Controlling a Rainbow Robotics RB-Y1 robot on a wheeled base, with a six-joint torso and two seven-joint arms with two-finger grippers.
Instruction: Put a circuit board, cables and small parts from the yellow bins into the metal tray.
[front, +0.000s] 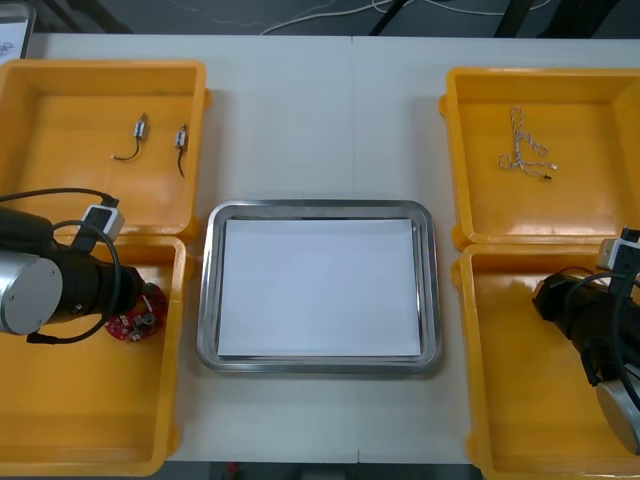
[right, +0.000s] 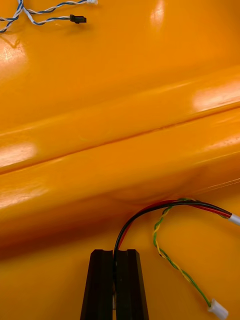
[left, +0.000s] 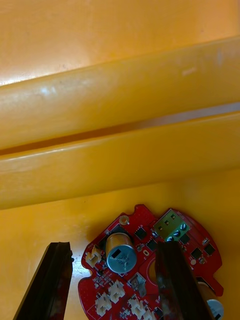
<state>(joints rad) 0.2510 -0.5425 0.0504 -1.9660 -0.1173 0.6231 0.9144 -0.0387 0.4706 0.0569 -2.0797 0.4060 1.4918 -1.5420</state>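
Observation:
A round red circuit board (left: 145, 265) lies on the floor of the near left yellow bin (front: 60, 420), also visible as the board (front: 135, 322) at the tip of my left arm. My left gripper (left: 114, 246) is open, one finger (left: 50, 285) down beside the board and the other over it. In the near right yellow bin (front: 520, 420), my right gripper (right: 116, 256) is shut on a red and black cable (right: 165, 207). The cable arcs away from the fingers (right: 131, 285) to white plugs (right: 217, 307).
The metal tray (front: 205, 300), white inside, sits in the middle between the bins. The far left bin (front: 60, 190) holds two small metal parts (front: 142, 127) with short wires. A twisted blue and white cable (front: 525, 152) lies in the far right bin (front: 600, 210).

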